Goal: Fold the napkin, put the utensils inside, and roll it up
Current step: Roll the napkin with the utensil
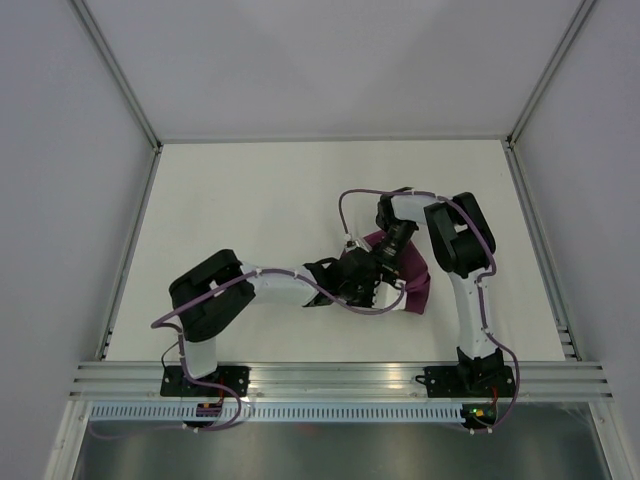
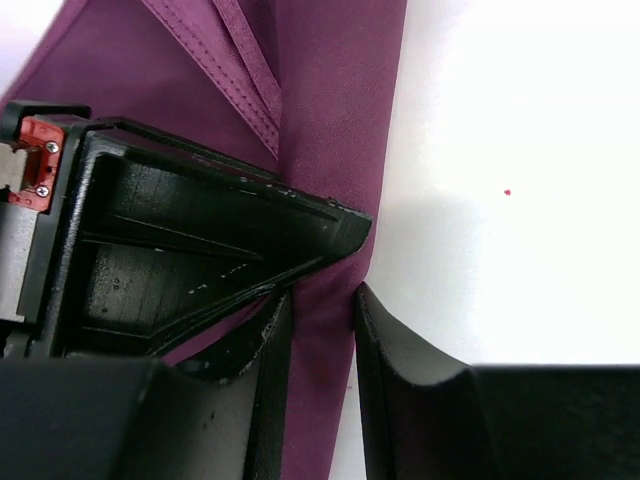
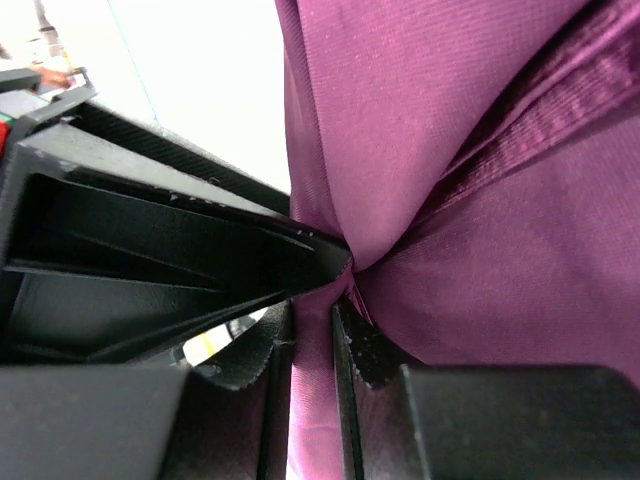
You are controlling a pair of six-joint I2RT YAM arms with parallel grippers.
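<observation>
Left gripper (image 2: 322, 335): jaws pinching a narrow fold of the magenta napkin (image 2: 330, 120), which extends ahead of the fingers. Right gripper (image 3: 312, 345): jaws clamped on bunched napkin, cloth spreading ahead-right.

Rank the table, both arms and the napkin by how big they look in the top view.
1. table, by far the largest.
2. left arm and right arm: they look about alike, so not ranked.
3. napkin: smallest as seen, mostly hidden under the arms.
</observation>
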